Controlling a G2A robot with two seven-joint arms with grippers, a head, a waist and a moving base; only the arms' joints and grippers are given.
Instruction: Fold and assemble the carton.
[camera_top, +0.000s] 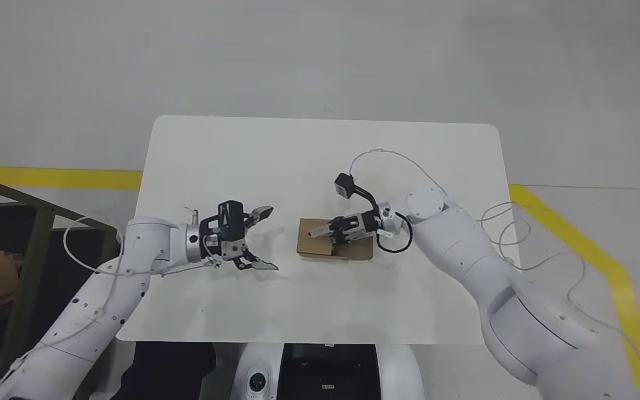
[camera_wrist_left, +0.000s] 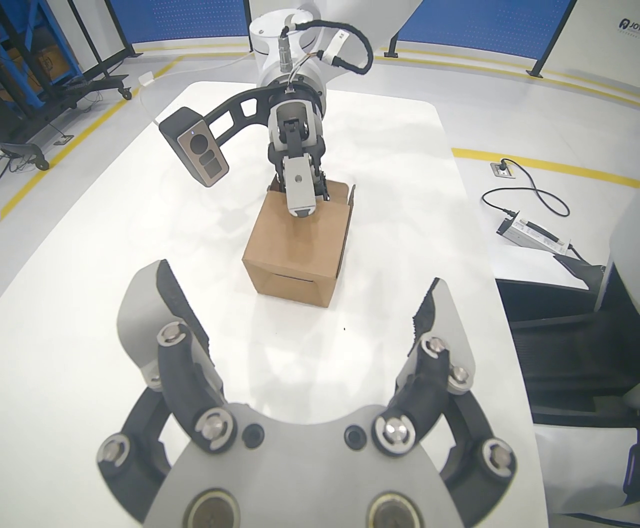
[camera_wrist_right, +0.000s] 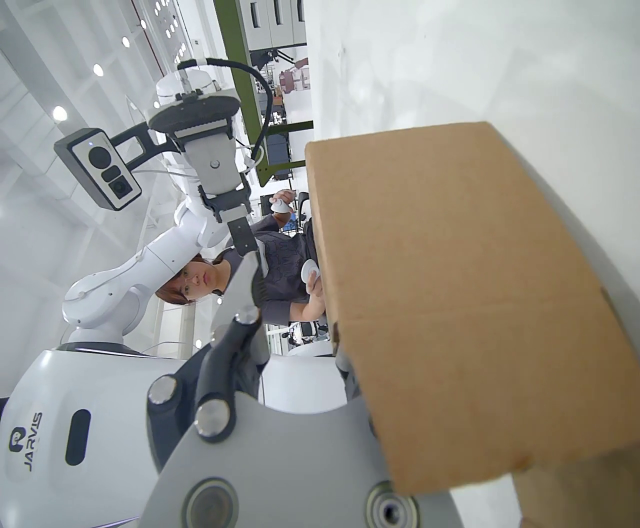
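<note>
Cardboard carton (camera_wrist_left: 295, 250) stands near the bench (camera_top: 400, 160) middle, slightly toward the near edge. The right end effector (camera_wrist_left: 301, 210) rests at its top; I cannot tell if it grips. The left end effector (camera_top: 270, 238) hovers wide open beside. I would brace the carton from the left before folding.

Bright even overhead light, soft shadows on table (camera_top: 300, 160), wrist-view edges bowed.

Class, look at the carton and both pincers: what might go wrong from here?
The right pincer rests on the carton top while the open left pincer stands apart, so nothing braces it: a push may slide it across the table. The far-end flap stands unfolded; pressing down could buckle the panel.
</note>
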